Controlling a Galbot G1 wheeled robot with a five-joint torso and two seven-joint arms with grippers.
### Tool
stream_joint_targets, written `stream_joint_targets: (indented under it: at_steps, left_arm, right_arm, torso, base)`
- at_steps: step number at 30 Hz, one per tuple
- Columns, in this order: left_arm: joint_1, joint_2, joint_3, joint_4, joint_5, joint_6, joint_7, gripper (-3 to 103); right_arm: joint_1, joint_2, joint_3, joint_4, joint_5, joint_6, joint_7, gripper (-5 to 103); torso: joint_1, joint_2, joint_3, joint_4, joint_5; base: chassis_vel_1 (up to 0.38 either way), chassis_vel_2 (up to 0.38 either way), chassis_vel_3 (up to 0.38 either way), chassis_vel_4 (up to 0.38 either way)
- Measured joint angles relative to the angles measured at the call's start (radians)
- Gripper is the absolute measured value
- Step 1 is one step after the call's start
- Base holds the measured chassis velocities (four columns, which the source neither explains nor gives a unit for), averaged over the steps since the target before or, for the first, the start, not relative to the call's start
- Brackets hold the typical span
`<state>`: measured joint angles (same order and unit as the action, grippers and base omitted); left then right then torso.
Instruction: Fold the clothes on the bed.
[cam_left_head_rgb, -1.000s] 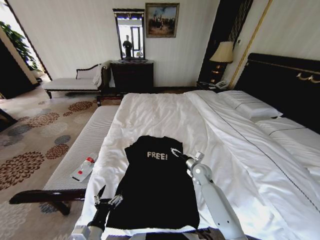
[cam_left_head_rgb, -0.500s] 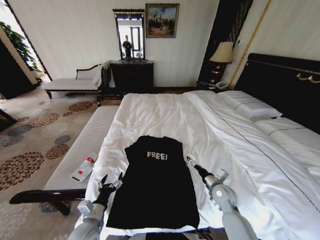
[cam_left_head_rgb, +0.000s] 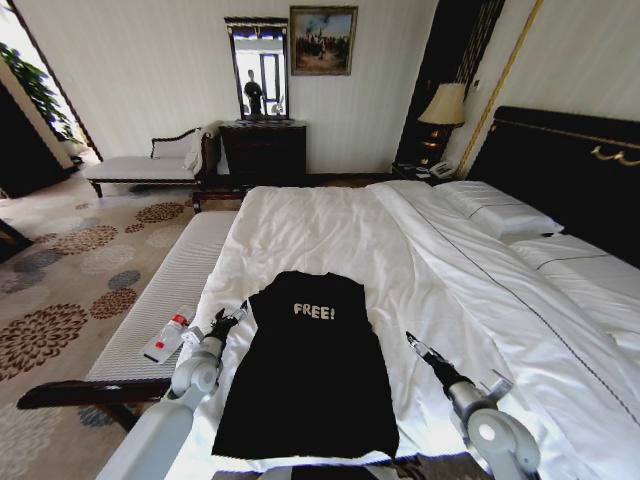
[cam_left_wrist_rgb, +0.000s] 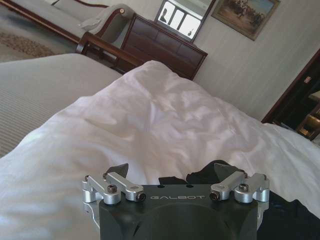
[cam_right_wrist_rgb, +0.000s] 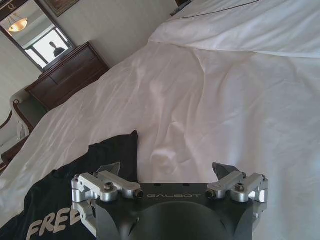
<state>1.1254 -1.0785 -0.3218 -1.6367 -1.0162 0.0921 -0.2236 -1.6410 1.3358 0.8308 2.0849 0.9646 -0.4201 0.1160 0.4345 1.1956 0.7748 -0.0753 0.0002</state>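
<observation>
Room background: hotel-style bedroom.
A dark dresser (cam_left_head_rgb: 264, 152) with mirror (cam_left_head_rgb: 258, 70) is standing against the pale wall beside a painting (cam_left_head_rgb: 323, 40); floral carpet (cam_left_head_rgb: 70, 270) is covering the floor; a lamp (cam_left_head_rgb: 446, 105) is glowing.

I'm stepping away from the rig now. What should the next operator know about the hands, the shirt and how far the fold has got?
Left hand: open, empty, at the upper left corner of the black T-shirt.
Right hand: open, empty, over the white duvet just off the shirt's right edge.
Shirt: flat on the bed, sleeves tucked in, body still at full width, FREE! lettering up.
Left: fold it crosswise.
</observation>
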Motion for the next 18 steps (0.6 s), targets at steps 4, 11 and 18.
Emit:
stream_joint_targets:
  at_steps: [4, 11, 18]
  left_arm:
    - [-0.066, -0.027, 0.026, 0.112, -0.031, 0.008, 0.04, 96]
    - [-0.11, -0.053, 0.057, 0.199, -0.063, 0.011, 0.097, 94]
    - [-0.167, -0.118, 0.089, 0.308, -0.09, 0.013, 0.154, 80]
  right_arm:
    - [-0.002, 0.003, -0.008, 0.003, -0.002, -0.001, 0.01, 100]
    - [-0.004, 0.007, -0.006, 0.008, -0.002, -0.002, 0.016, 100]
    - [-0.007, 0.008, 0.0, 0.0, -0.003, 0.003, 0.029, 100]
  torso:
    - [0.0, 0.0, 0.0, -0.0007, -0.0001]
    - [0.0, 0.0, 0.0, -0.0005, -0.0001]
    - [0.0, 0.0, 0.0, -0.0006, -0.0002]
  base:
    - [0.0, 0.0, 0.0, 0.0]
    - [0.0, 0.0, 0.0, 0.0]
    - [0.0, 0.0, 0.0, 0.0]
